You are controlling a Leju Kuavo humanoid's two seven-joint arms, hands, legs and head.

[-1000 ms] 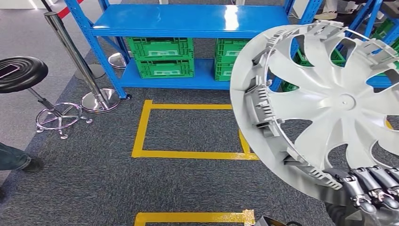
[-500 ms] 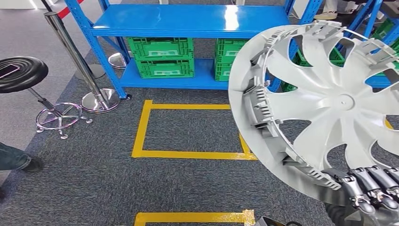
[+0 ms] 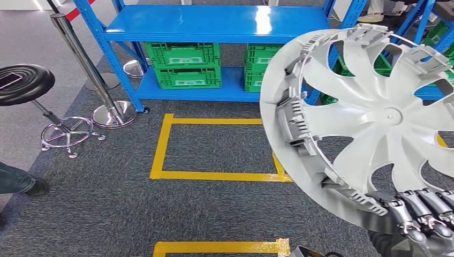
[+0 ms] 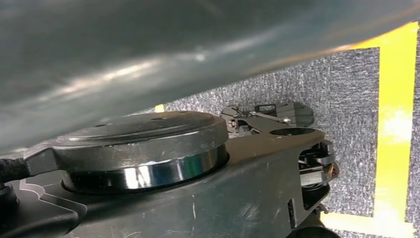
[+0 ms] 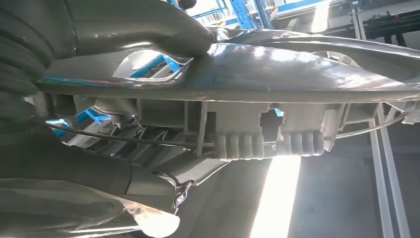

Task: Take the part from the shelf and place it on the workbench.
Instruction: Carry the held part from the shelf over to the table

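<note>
The part is a large silver wheel cover (image 3: 375, 118) with curved spokes and clips along its rim. It is held up on edge at the right of the head view, in front of the blue shelf (image 3: 214, 24). My right hand (image 3: 423, 217) grips its lower rim from below, with dark fingers curled over the edge. In the right wrist view the thick grey thumb (image 5: 138, 25) presses on the cover's rim (image 5: 277, 74). A blurred grey surface (image 4: 148, 54) lies close to the left wrist camera; my left hand's fingers cannot be made out there.
Green crates (image 3: 184, 64) sit on the shelf's lower level. A yellow tape rectangle (image 3: 160, 144) marks the grey carpet before the shelf. At the left stand a black stool (image 3: 24, 83) and a chrome stanchion (image 3: 85, 64). A person's shoe (image 3: 21, 182) is at the left edge.
The wheel cover has shifted very slightly to the left in my right hand. Nothing else has moved.
</note>
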